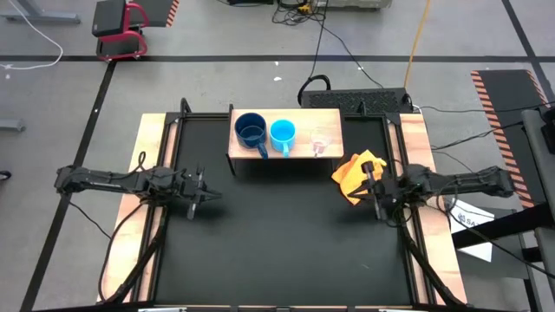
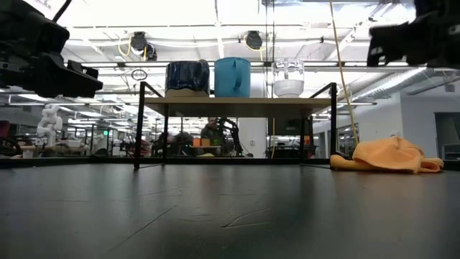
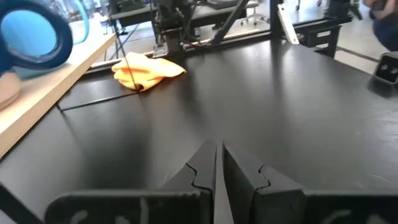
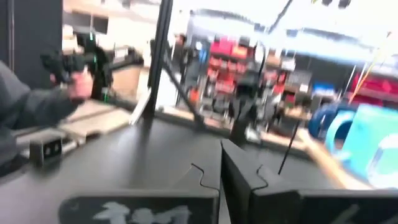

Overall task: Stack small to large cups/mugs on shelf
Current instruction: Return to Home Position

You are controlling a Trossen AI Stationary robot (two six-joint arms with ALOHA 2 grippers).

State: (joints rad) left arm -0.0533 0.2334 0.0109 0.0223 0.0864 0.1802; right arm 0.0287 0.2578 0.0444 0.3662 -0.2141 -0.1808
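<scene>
Three cups stand side by side on the shelf's [image 1: 299,151] wooden top board at the table's far side: the dark navy mug [image 1: 250,130] on the left, the light-blue mug [image 1: 283,133] in the middle, the clear glass cup [image 1: 320,139] on the right. The low view shows them upright in the same order: navy [image 2: 187,77], light-blue [image 2: 232,76], glass [image 2: 288,78]. My left gripper [image 1: 211,194] is shut and empty above the table's left side. My right gripper [image 1: 379,211] is shut and empty at the right, near the orange cloth [image 1: 357,176].
The orange-yellow cloth [image 2: 388,155] lies crumpled on the black table right of the shelf. Pale wooden planks [image 1: 143,199] run along the table's left and right sides. The middle and near part of the black table [image 1: 286,243] lies between the two arms.
</scene>
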